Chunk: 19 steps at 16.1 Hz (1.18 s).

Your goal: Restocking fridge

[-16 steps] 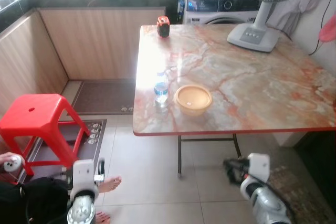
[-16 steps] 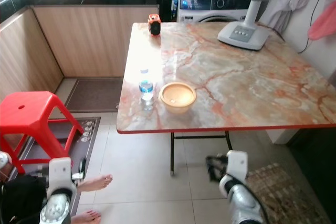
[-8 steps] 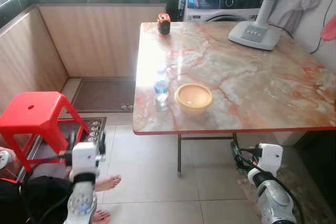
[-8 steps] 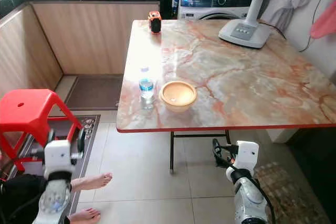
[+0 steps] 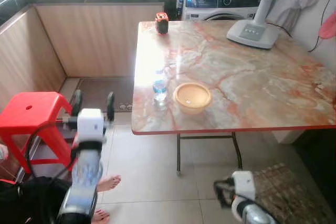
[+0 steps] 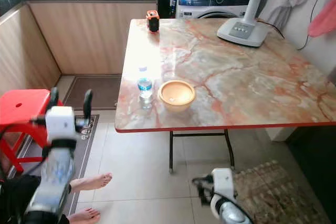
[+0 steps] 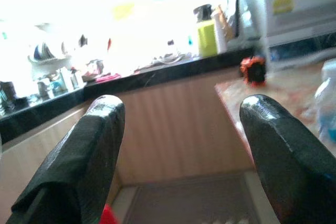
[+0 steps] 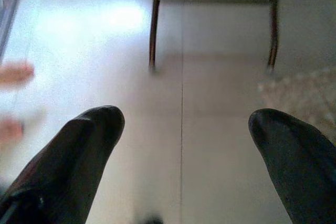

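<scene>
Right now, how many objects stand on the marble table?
4: a water bottle and a yellow bowl near the front edge, a small orange object at the far corner, a fan base.

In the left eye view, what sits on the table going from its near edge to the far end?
Water bottle and yellow bowl near the front edge, then the fan base, then the small orange and black object.

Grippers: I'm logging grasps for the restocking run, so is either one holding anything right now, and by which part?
Nothing is held. The left gripper is raised beside the table with its jaws open and empty; the right gripper hangs low over the floor, jaws also open.
</scene>
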{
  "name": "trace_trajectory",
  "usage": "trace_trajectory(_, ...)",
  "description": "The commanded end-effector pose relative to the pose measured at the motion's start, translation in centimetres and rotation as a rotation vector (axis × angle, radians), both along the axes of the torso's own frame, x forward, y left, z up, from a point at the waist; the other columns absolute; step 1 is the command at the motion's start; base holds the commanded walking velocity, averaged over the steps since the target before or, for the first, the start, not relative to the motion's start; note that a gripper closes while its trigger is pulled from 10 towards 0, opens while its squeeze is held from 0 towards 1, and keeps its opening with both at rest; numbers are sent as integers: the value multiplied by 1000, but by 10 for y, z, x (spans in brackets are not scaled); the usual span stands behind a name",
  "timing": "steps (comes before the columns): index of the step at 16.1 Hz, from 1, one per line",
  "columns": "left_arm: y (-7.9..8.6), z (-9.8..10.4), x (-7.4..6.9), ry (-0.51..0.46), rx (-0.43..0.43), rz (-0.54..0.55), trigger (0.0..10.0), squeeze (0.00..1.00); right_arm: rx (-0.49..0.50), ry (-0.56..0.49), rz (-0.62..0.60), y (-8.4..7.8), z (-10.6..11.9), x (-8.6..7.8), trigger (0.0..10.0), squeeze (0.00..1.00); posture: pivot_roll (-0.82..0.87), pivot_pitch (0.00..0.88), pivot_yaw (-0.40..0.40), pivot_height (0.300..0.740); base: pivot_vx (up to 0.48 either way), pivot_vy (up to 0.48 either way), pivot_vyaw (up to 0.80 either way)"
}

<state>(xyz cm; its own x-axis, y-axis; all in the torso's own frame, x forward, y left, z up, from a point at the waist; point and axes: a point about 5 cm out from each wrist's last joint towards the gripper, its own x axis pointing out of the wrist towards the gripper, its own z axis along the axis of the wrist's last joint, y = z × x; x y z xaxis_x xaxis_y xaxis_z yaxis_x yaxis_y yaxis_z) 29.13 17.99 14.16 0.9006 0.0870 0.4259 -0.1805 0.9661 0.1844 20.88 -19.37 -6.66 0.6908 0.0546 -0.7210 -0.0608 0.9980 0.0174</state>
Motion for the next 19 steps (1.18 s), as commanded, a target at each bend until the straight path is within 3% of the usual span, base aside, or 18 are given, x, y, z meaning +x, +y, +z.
trace_trajectory(1,-4,3,3,14,-38,-31,10000,0,-20,49,26,2,-5,-6,10000,0,104,0,-31,740,0,0,0)
trace_trajectory(4,-9,22,9,6,-84,-68,10000,0,-55,93,118,9,-7,-8,10000,0,106,3,-39,740,0,0,0)
trace_trajectory(6,-9,24,10,26,-105,-71,10000,0,-61,91,182,12,-6,-5,10000,0,107,5,-39,740,0,0,0)
trace_trajectory(10,-7,29,12,22,-123,-80,10000,0,-106,111,253,-1,-3,-2,10000,0,87,17,-35,740,326,0,0)
trace_trajectory(13,-7,32,13,28,-141,-84,10000,0,-149,117,330,0,-3,-4,10000,0,83,18,-26,740,338,0,0)
trace_trajectory(17,-10,34,13,30,-134,-99,10000,0,-132,91,100,-10,-2,-3,10000,0,76,17,-23,740,337,0,0)
trace_trajectory(19,-15,36,14,26,-130,-110,10000,0,-55,93,-112,-15,-4,-5,10000,0,94,9,-28,740,337,0,0)
